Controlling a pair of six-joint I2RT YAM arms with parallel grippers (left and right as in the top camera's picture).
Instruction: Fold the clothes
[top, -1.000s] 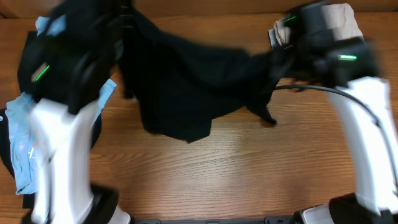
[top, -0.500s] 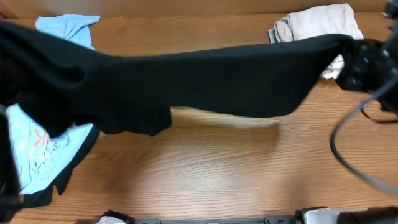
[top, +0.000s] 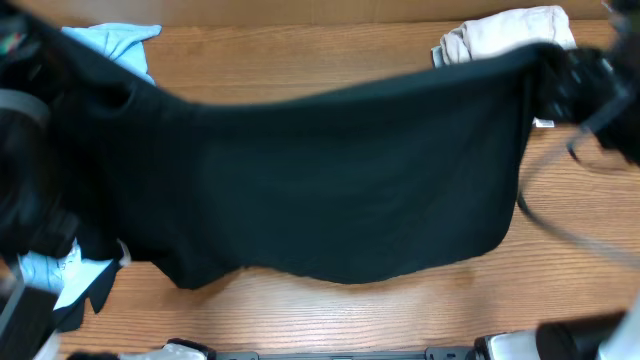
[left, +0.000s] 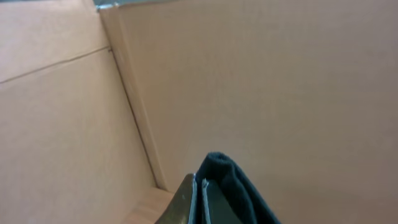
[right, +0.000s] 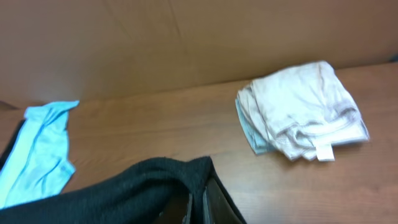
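Spread wider now, black garment (top: 330, 190), long axis left-right, left end effector (left: 198, 202) and right end effector (right: 199, 205) seemingly clenching its corners

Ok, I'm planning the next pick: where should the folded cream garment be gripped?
Probably the cream garment at its near hem beside the white tag, approached from the robot's side: that edge faces the arms and its layers lie stacked, exposed.

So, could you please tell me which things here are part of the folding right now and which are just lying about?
In the job:
black garment, stretched between the two grippers
left gripper, shut on it
right gripper, shut on it

Lying about:
blue garment on the table, untouched
beige pile, untouched
cardboard wall behind
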